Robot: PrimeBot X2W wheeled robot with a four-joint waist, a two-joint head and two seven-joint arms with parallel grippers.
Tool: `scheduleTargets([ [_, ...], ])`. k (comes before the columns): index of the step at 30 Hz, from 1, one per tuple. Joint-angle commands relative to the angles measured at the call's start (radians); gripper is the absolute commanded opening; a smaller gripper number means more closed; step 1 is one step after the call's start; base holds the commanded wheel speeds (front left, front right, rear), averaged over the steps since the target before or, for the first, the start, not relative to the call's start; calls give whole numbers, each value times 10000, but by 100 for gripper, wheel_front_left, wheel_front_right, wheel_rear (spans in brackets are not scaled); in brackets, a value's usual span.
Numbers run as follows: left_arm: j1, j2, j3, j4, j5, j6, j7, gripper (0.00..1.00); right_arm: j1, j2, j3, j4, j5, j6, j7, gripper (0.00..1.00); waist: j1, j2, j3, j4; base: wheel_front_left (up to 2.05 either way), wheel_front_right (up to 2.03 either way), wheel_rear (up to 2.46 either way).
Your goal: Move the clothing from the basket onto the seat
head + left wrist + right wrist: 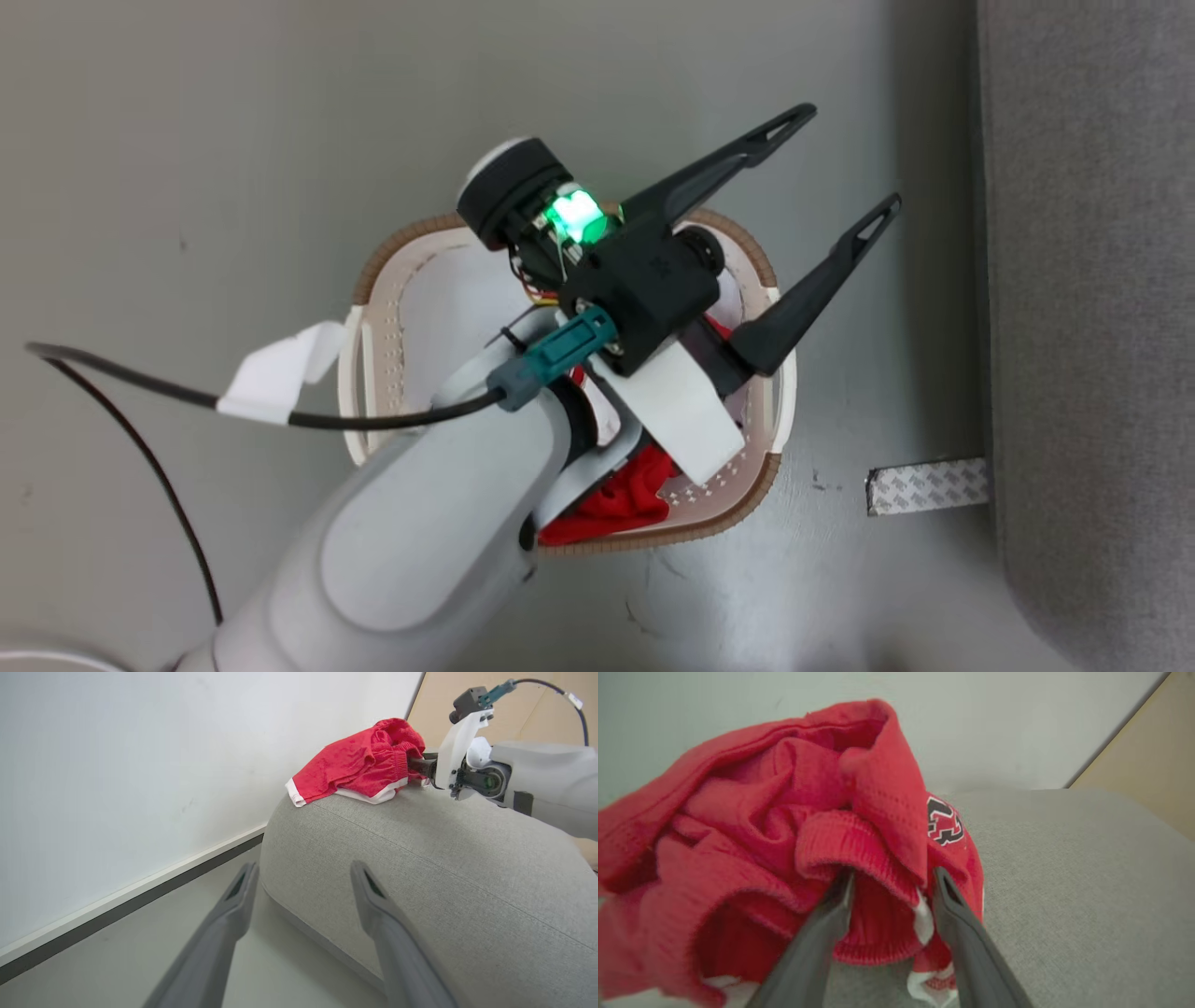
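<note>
Right gripper [893,875] noted parted around a fold of clothing [738,835] on seat [1064,882], mid-frame; left gripper [850,157] spread wide over basket [714,485].

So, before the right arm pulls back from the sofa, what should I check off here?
1. Garment resting on the sofa: ok.
2. Right tool open: ok, jaws apart.
3. Garment free of the right tool: not ok, a fold lies between the jaws and could drag along.
4. Garment safe from sliding off: cannot tell, it sits near the rounded edge.
5. Left tool open for the next pick: ok, it hangs above the basket.
6. Basket emptied: not ok, red clothing lies inside.
</note>
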Motion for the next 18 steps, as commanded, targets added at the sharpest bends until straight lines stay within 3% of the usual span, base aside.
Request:
scheduleTargets([
  [1,183,-55,8,55,-112,61,-129,100,295,31,-35,-25,-54,-17,-142,100,-3,0,-277,65,0,0,0],
  [11,1391,430,642,788,-547,732,-914,100,3374,925,1730,-1679,729,-18,-1892,100,-3,0,-2474,4,0,0,0],
  [18,3162,625,1447,1314,-1015,1832,-1958,100,5633,1569,3063,-3300,892,-18,-2713,100,-3,0,-4804,478,0,0,0],
])
